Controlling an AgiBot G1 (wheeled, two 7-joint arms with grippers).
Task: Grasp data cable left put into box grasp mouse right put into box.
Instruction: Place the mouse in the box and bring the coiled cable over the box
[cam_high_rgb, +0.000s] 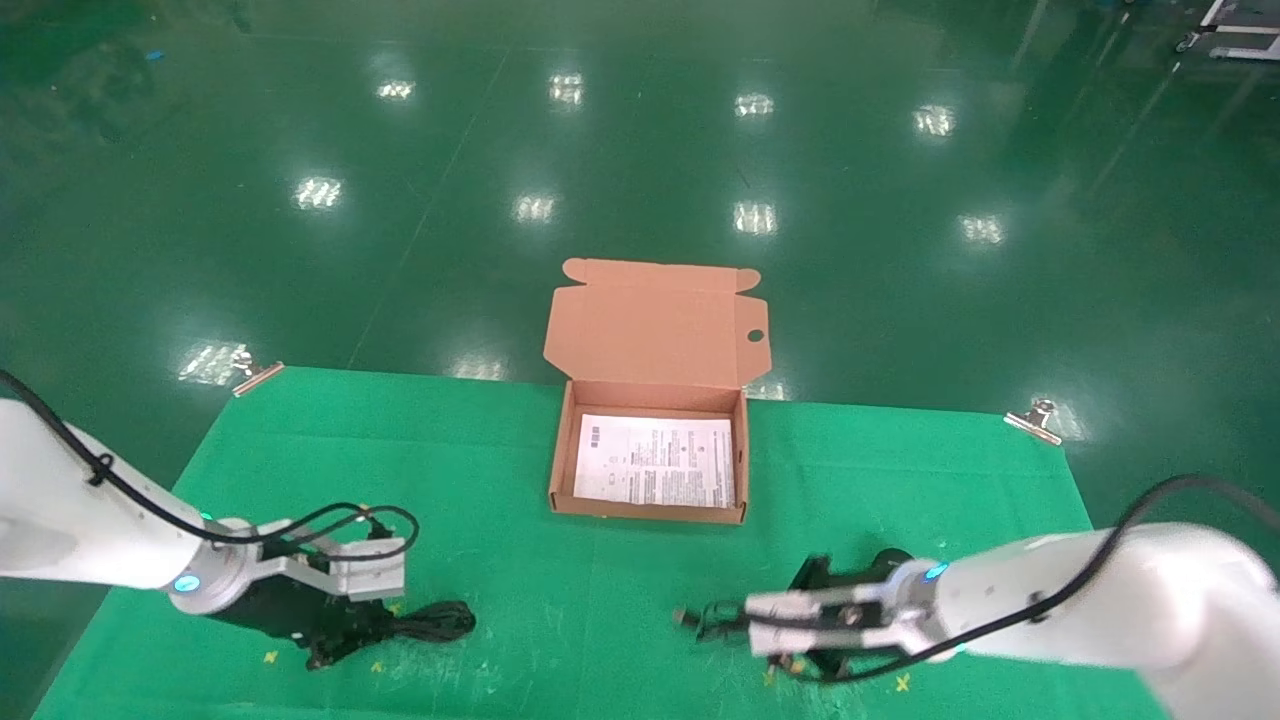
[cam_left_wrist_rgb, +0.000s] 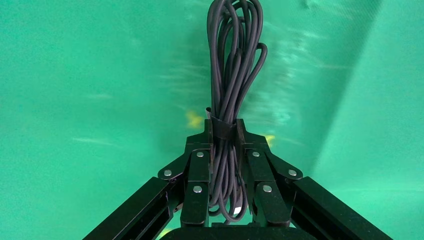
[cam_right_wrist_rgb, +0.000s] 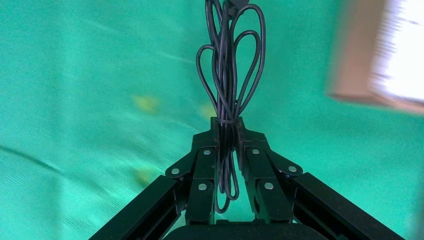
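The data cable (cam_high_rgb: 432, 622), a thick black wound bundle, lies low at the front left of the green cloth. My left gripper (cam_high_rgb: 385, 627) is shut on its taped middle; the left wrist view shows the cable (cam_left_wrist_rgb: 232, 60) running out past the gripper (cam_left_wrist_rgb: 223, 125). My right gripper (cam_high_rgb: 745, 622) at the front right is shut on the mouse's thin looped cord (cam_high_rgb: 700, 617), also in the right wrist view (cam_right_wrist_rgb: 227, 65) between the jaws (cam_right_wrist_rgb: 226, 122). The mouse body is hidden. The open box (cam_high_rgb: 650, 510) with its white sheet (cam_high_rgb: 655, 460) stands at the cloth's far middle.
The box lid (cam_high_rgb: 655, 320) stands up behind the box, which shows blurred in the right wrist view (cam_right_wrist_rgb: 360, 75). Metal clips (cam_high_rgb: 258, 378) (cam_high_rgb: 1035, 420) hold the cloth's far corners. Small yellow marks (cam_high_rgb: 903, 683) dot the cloth. Shiny green floor lies beyond the table.
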